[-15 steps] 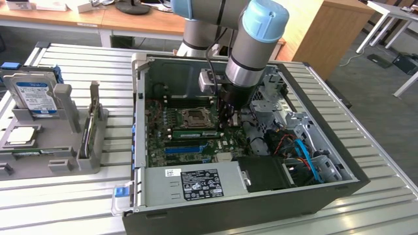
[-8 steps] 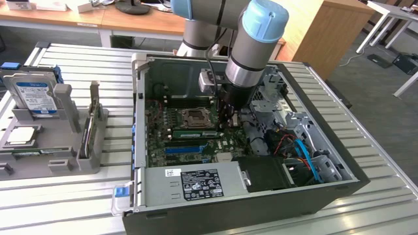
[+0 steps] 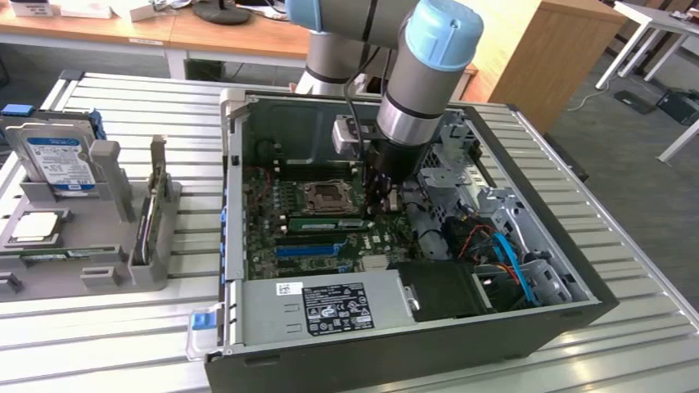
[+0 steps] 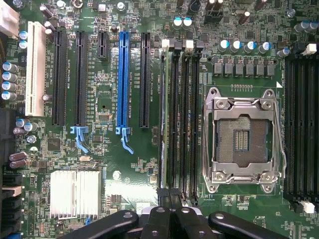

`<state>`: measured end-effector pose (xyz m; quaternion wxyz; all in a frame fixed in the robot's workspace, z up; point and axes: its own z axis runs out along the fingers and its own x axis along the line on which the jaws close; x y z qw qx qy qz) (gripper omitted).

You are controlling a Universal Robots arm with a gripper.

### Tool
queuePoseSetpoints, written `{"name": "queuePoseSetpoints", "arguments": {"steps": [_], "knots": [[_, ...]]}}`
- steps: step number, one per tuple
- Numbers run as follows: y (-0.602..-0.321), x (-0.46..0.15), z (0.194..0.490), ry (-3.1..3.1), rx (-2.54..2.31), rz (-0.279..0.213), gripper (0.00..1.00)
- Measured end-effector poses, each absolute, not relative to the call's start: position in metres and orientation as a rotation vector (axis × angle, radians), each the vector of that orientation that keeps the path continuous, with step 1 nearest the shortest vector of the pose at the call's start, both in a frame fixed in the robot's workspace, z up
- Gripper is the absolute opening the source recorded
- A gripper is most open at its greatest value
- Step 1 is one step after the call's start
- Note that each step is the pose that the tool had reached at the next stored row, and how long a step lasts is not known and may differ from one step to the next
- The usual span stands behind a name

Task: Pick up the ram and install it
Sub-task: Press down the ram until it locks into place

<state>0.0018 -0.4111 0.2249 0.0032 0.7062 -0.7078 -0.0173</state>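
The gripper (image 4: 169,196) is seen with its two black fingers pressed together, nothing being held between them. In the wrist view the fingertips are set over the near end of the memory slots; whether they touch the ram cannot be made out.

From the exterior view's left, a grey fixture (image 3: 110,176) is found on the slatted table (image 3: 131,327), with a hard drive (image 3: 55,160) stood upright in it and a square processor chip (image 3: 33,227) laid flat in front of the drive. Next to the fixture, the open computer case (image 3: 235,270) is laid on its side, its power supply (image 3: 327,304) at the near edge. Inside, on the motherboard (image 3: 268,237), the empty processor socket (image 3: 326,196) is seen, and just in front of it the ram (image 3: 324,223) is lodged in a memory slot, a long green stick lying across the board, with a blue expansion slot (image 3: 311,248) nearer still. The gripper (image 3: 379,201) is lowered into the case at the ram's end on the exterior view's right. Beyond it, orange and blue cables (image 3: 505,254) are seen by the drive bays.
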Motion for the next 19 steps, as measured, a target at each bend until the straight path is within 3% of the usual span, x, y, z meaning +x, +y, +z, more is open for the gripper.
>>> {"name": "queuePoseSetpoints", "arguments": {"steps": [19], "knots": [[-0.4113,-0.0032,0.2350,-2.218,2.213,-0.053,0.11]]}}
